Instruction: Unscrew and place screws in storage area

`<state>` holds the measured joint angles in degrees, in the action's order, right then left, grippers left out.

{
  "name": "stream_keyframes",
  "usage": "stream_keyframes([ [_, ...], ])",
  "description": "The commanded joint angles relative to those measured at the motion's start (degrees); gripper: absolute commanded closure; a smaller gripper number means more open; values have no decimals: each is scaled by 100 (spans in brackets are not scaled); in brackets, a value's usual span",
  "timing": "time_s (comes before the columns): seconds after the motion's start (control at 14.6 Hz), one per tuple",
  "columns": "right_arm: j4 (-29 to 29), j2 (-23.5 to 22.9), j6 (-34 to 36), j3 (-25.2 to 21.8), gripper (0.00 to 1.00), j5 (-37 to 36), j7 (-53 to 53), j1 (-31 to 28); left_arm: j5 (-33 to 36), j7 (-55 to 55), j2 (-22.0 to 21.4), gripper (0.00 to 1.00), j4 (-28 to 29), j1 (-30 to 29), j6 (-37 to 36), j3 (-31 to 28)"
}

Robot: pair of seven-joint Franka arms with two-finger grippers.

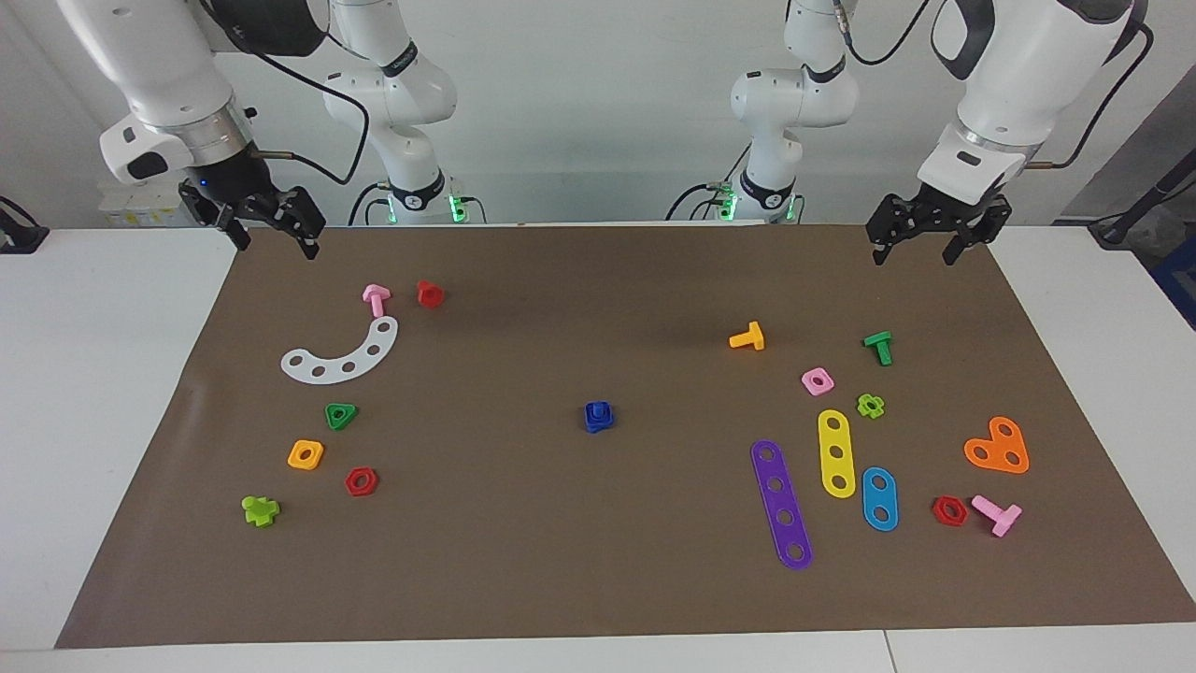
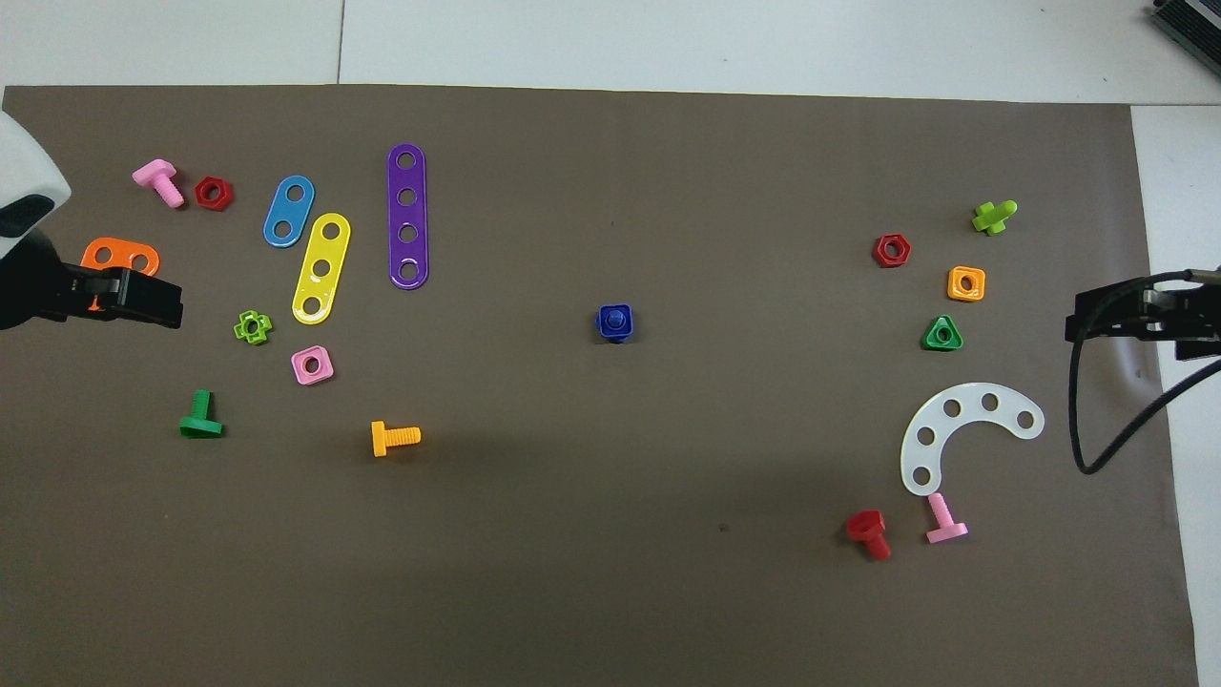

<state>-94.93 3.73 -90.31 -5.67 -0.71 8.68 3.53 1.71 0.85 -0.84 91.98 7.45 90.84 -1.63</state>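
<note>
A dark-blue screw [image 1: 598,416] stands in the middle of the brown mat, with a squarish dark-blue piece around it; it also shows in the overhead view [image 2: 614,322]. My left gripper [image 1: 911,255] is open and empty, raised over the mat at the left arm's end; in the overhead view [image 2: 143,301] it covers part of the orange heart plate [image 2: 114,254]. My right gripper [image 1: 277,247] is open and empty, raised over the mat's edge at the right arm's end, and also shows in the overhead view [image 2: 1111,315]. Both are well away from the screw.
At the left arm's end lie purple [image 1: 781,503], yellow [image 1: 836,452] and light-blue [image 1: 879,498] plates, with loose nuts, an orange bolt [image 1: 747,337] and a green bolt [image 1: 878,346]. At the right arm's end lie a white curved plate [image 1: 344,355], nuts, and pink and red bolts.
</note>
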Motion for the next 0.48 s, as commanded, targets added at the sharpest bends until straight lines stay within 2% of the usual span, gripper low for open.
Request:
stream_keyframes([
  [0.0,-96,111,40,22,0,10,-165,-27,22,99,-206,0,250,-50,66,22],
  [0.14,-96,111,40,22,0,18,-165,-27,13,100,-214,0,303,-50,101,31],
  [0.41,-96,111,40,22,0,10,-165,-36,-479,-163,-127,1,382,55,180,57],
])
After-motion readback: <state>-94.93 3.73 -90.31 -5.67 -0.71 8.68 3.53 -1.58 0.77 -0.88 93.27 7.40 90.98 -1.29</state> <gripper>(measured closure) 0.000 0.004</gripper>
